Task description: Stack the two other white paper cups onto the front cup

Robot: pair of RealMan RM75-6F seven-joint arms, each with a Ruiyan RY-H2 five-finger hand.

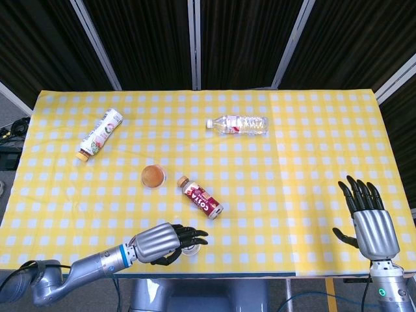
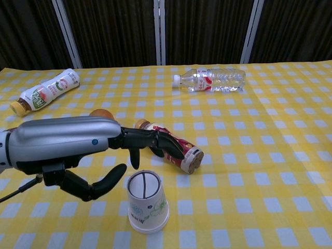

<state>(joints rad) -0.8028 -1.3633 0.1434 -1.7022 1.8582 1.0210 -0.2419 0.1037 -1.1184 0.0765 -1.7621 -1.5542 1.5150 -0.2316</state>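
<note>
The white paper cups [image 2: 148,205] stand upside down, nested into one short stack near the table's front edge. In the head view only a sliver of the stack [image 1: 189,249] shows under my fingers. My left hand [image 2: 98,148] reaches over the stack from the left, fingers [image 2: 155,141] stretched out above and behind its top. The thumb [image 2: 106,181] lies to the left of the cups, apart from them. It grips nothing. My right hand [image 1: 370,221] hovers at the front right corner, fingers spread and empty; the chest view does not show it.
A dark red Costa bottle [image 2: 174,150] lies just behind the stack. A round orange-brown object [image 1: 154,175] sits behind my left hand. A clear water bottle [image 1: 237,124] lies at the back centre, a yoghurt-drink bottle [image 1: 101,133] at the back left.
</note>
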